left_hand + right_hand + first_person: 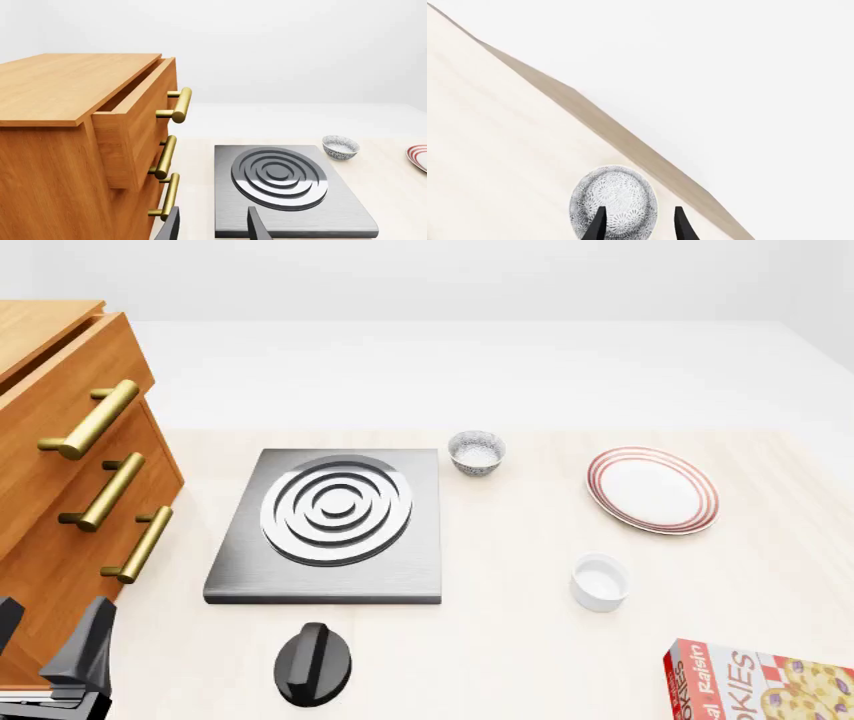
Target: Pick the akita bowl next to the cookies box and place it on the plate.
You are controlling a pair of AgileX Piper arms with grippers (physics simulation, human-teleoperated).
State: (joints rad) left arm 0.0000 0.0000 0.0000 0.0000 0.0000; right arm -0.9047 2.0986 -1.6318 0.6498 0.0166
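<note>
An akita bowl (616,200), grey-and-white speckled, sits close to the table's edge in the right wrist view. My right gripper (639,227) is open just above it, with one finger (596,226) over the bowl and the other beside its rim. That bowl and the right gripper are outside the front view. The cookies box (761,682) lies at the near right corner. The plate (651,490) with red rings rests at the right, its rim (419,157) also showing in the left wrist view. My left gripper (47,635) (213,227) is open and empty at the near left.
A second speckled bowl (477,452) (341,147) stands beside the grey stove slab (334,525). A plain white ramekin (599,582) sits in front of the plate. A black knob (314,663) lies before the stove. A wooden drawer cabinet (67,490) fills the left, its top drawer (133,125) pulled out.
</note>
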